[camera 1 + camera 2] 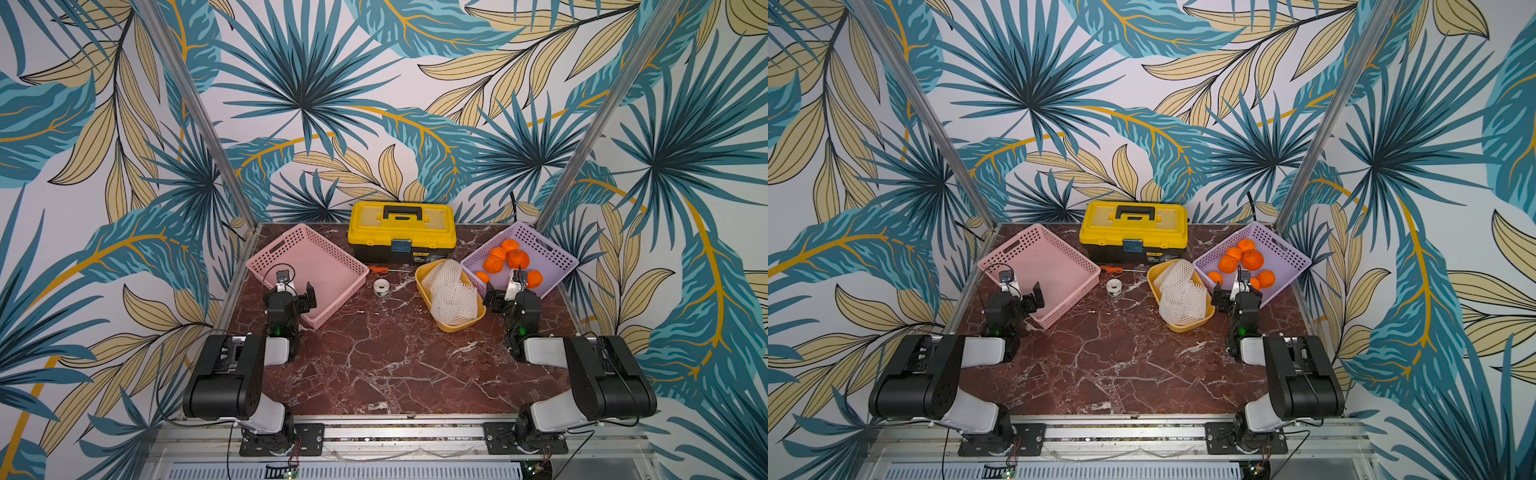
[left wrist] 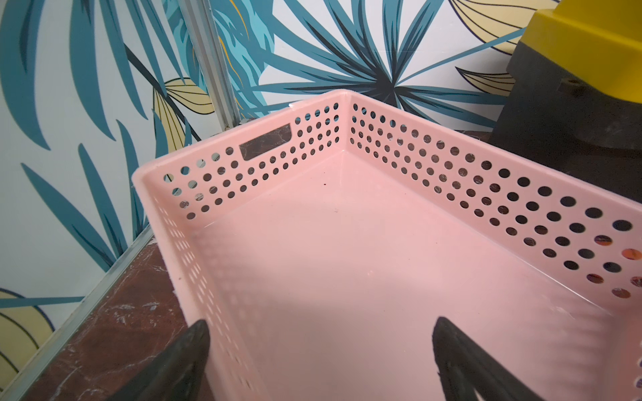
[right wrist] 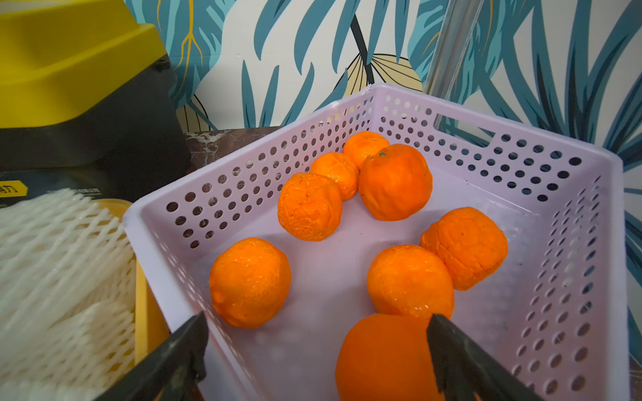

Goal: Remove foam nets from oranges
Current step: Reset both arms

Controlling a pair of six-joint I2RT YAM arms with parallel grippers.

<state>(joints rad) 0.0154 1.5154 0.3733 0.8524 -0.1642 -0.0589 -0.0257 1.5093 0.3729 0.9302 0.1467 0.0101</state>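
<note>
eight oranges (image 3: pixel 395 182) lie loose in the purple basket (image 3: pixel 521 163) at the far right of the surface (image 1: pixel 395 365), and all of them show bare, bumpy skin. four cluster toward the basket's far corner and four sit nearer the arm. the foam nets (image 1: pixel 451 291) are heaped together as a white mesh pile in the yellow tray (image 1: pixel 457 326), which stands just beside the purple basket on its inner side. whether any fruit is hidden inside that pile cannot be told.

the right pincer (image 3: pixel 316 319) hangs over the near end of the purple basket with its jaws spread wide and nothing between them. in the right wrist view the nearest orange lies close by one of the fingers (image 3: pixel 462 361), and whether they touch cannot be told.

the left pincer (image 2: pixel 319 326) is also wide open and has hold of nothing. it sits above the near corner of the pink basket (image 2: pixel 451 166), with one finger outside the wall and one over the basket's bare floor.

at the back, between the two baskets, stands a yellow and black toolbox (image 1: pixel 401 230) with its lid closed. an orange-handled screwdriver (image 1: pixel 380 269) lies flat just in front of it. a small roll of white tape (image 1: pixel 380 287) rests near the screwdriver, between the pink basket and the yellow tray.
</note>
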